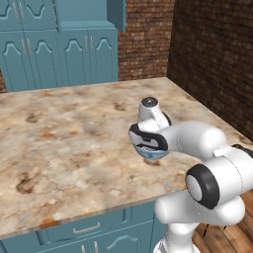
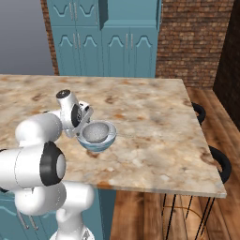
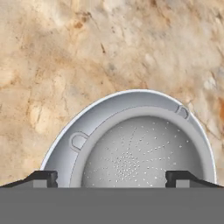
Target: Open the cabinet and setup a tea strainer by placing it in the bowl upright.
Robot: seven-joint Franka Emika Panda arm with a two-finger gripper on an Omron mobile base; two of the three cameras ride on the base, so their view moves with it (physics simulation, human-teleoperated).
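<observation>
On the marble counter stands the light-blue bowl (image 2: 96,144), also seen in the left base view (image 1: 151,154) and from above in the hand view (image 3: 105,99). The pale grey tea strainer (image 2: 95,131) sits upright inside it, its dotted mesh (image 3: 140,153) facing up. My gripper (image 2: 86,123) hangs just over the bowl's far-left rim, pointing down. In the hand view the gripper (image 3: 111,178) is open, with its fingertips (image 3: 43,177) wide apart and nothing between them. At the back stands the teal cabinet (image 2: 126,9), cut off by the top edge. A teal panel (image 1: 117,14) juts out at its right.
The island counter (image 2: 154,117) spreads wide on every side of the bowl. Teal doors with arched panels (image 1: 91,54) line the back, and brick walls (image 1: 212,54) close the right. Two black stools (image 2: 220,161) stand at the counter's right edge.
</observation>
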